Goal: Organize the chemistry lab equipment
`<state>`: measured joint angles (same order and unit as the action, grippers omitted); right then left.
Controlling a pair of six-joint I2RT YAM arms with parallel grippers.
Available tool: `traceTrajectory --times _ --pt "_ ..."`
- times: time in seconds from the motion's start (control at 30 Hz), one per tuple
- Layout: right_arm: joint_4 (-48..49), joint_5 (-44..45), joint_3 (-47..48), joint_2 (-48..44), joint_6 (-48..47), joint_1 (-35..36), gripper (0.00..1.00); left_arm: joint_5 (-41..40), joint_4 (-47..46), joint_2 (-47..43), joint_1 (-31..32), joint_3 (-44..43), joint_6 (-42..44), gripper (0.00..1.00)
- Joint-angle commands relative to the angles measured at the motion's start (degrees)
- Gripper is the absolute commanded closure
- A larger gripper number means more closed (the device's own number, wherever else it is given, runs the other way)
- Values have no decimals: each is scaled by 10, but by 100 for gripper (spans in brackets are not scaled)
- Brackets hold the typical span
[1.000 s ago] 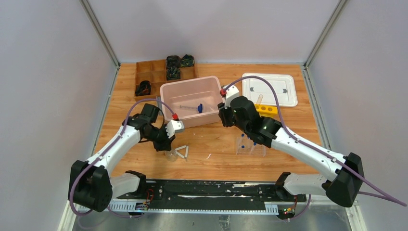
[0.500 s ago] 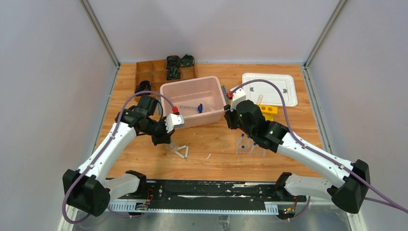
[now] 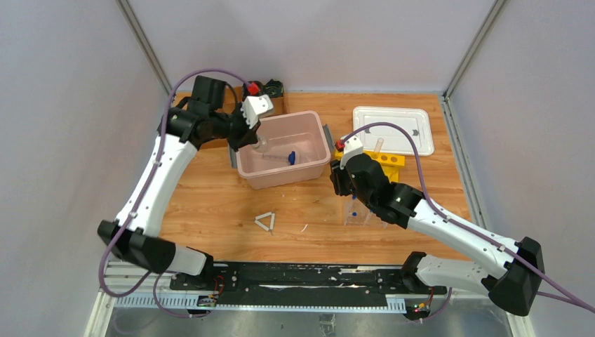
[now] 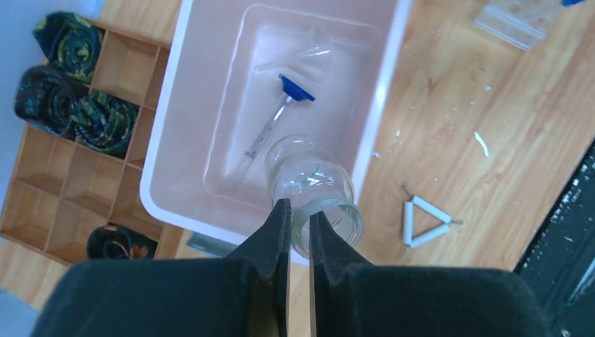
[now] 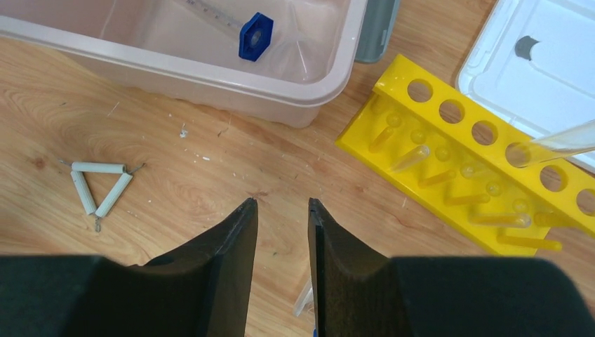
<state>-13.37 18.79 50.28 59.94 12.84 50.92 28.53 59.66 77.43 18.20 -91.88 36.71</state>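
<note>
A wooden table (image 3: 210, 203) between grey walls is where we work. Our left gripper (image 4: 295, 208) is clenched on the small clear beaker (image 4: 309, 175), and it seems to pinch only the glass wall at the rim. The beaker hangs in the air over the left part of the pink bin (image 4: 210, 105). Inside the bin, the blue-tipped rod (image 4: 270, 126) lies on the floor.

We judge this to be the step of placing the beaker. It should go well if we keep the beaker clear of the bin wall and lower it slowly, since a rim pinch lets glass swing. We should let go low, beside the rod rather than on it.

Our right gripper (image 5: 282, 203) has its jaws apart and holds nothing. It hovers over bare wood between the white wire triangle (image 5: 98, 167) and the yellow tube rack (image 5: 449, 161), so it is well out of the way.
</note>
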Motion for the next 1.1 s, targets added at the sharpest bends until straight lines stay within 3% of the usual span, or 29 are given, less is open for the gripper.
traceTrajectory --times 0.0,0.2,0.43,0.6,0.83,0.93,1.07 --pt "-9 12 -9 -2 29 20 63 -47 -25 94 6 -45 -36 100" --pt "-12 17 -6 11 37 43 63 -110 -27 191 22 -49 -25 100" --pt "-4 19 -1 50 54 82 58 -148 -91 231 26 5 -39 100" --pt "28 19 2 110 62 139 54 -143 -112 246 28 41 -34 100" --pt "84 -46 53 224 37 203 51 -170 -149 256 31 68 -60 100" --pt "92 -96 94 278 15 223 51 -172 -149 252 32 66 -67 82" --pt "77 -122 152 352 -3 237 51 -158 -143 221 31 69 -57 51"
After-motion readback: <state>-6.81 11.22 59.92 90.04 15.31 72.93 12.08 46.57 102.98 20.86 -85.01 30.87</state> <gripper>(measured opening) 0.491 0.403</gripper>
